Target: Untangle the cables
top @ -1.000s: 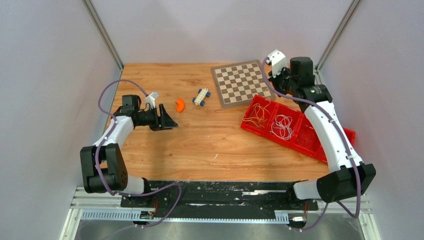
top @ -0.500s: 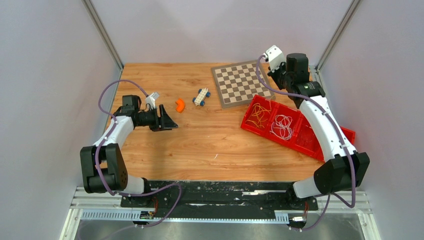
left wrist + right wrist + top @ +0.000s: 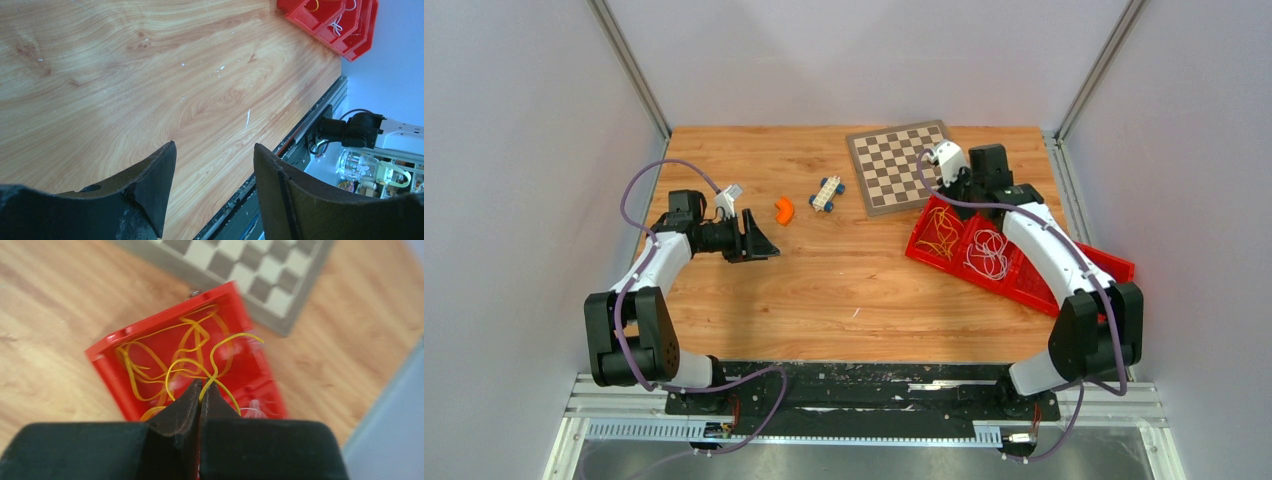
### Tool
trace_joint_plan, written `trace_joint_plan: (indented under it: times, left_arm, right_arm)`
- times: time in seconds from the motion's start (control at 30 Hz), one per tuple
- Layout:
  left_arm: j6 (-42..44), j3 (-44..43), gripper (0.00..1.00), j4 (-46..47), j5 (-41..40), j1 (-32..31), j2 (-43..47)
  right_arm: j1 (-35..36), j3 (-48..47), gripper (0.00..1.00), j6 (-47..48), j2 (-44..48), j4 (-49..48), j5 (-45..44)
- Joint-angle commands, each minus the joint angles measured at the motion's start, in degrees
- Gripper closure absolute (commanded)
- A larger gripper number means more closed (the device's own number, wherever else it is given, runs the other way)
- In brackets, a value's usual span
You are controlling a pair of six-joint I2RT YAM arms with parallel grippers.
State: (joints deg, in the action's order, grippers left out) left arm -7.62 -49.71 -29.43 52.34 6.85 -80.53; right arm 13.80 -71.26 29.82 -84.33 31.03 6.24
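Currently your right gripper (image 3: 201, 390) is clenched on one yellow cable (image 3: 212, 360) above the red tray (image 3: 105, 351), presumably to lower it onto the bunch (image 3: 192, 332); your left gripper (image 3: 214, 147) hangs released over the counter (image 3: 150, 75).

The left gripper (image 3: 215, 150) hung with its two dark fingers well apart, wood grain and the table's edge showing in the gap. The wooden table (image 3: 150, 75) filled most of the view. Up in the far corner sat the red tray (image 3: 300, 11) — a yellow cable (image 3: 314, 5) in one compartment, a white cable (image 3: 343, 20) in the next. Past the table's edge ran a metal rail (image 3: 320, 107), with a black device (image 3: 356, 130) just beyond.
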Motion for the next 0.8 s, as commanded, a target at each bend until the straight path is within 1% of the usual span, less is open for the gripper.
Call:
trace_joint_plan:
  times: [0.0, 0.2, 0.37, 0.47, 0.5, 0.63, 0.77]
  left_arm:
    - [0.6, -0.6, 0.34, 0.2, 0.1, 0.4, 0.7]
    - [0.1, -0.6, 0.34, 0.4, 0.0, 0.4, 0.4]
    - [-0.1, -0.6, 0.34, 0.5, -0.1, 0.4, 0.5]
    - [0.4, -0.6, 0.34, 0.0, -0.4, 0.4, 0.6]
    - [0.6, -0.6, 0.34, -0.3, -0.4, 0.4, 0.7]
    - [1.2, -0.8, 0.33, -0.8, -0.6, 0.4, 1.0]
    - [1.8, -1.4, 0.28, -1.5, -1.0, 0.4, 1.5]
  right_arm:
    - [0.3, 3.8, 1.0, -7.5, -2.8, 1.0, 6.0]
    - [0.3, 6.1, 1.0, -8.7, -9.2, -0.7, 5.7]
    - [0.3, 4.3, 1.0, -9.1, -15.3, -2.3, 4.3]
    - [0.2, 2.8, 1.0, -9.3, -17.2, -2.4, 4.0]
    - [0.2, 2.5, 0.98, -9.3, -17.4, -2.4, 4.0]
    - [0.2, 1.5, 0.84, -8.7, -16.0, -1.4, 3.3]
    - [0.2, 0.1, 0.63, -7.9, -11.8, 1.5, 3.2]
